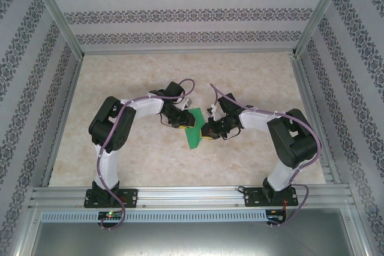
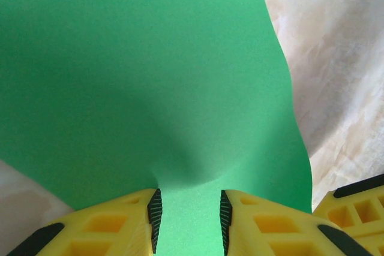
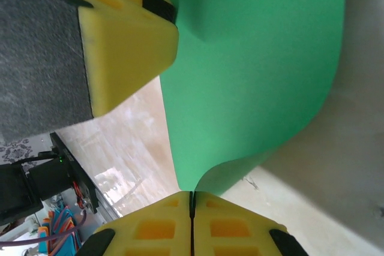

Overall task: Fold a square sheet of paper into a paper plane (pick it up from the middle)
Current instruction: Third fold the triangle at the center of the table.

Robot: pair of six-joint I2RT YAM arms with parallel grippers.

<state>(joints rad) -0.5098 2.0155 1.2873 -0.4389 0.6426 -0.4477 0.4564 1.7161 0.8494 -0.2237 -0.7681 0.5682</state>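
The square sheet of paper (image 1: 195, 131), bright green, lies on the table between my two grippers. My left gripper (image 1: 185, 121) rests on it from the left. In the left wrist view its black pads (image 2: 155, 214) stand a little apart with a bulging hump of the paper (image 2: 138, 70) beyond them, at the left gripper (image 2: 189, 199). My right gripper (image 1: 207, 130) meets the sheet from the right. In the right wrist view the right gripper (image 3: 192, 195) is shut tight on a curled edge of the paper (image 3: 258, 58). A left finger (image 3: 129, 40) presses the sheet at the upper left.
The marbled beige table (image 1: 150, 82) lies under the paper, with open room all round the arms. Patterned walls and aluminium posts (image 1: 57, 22) close in three sides. A metal rail (image 1: 192, 196) carries the arm bases along the near edge.
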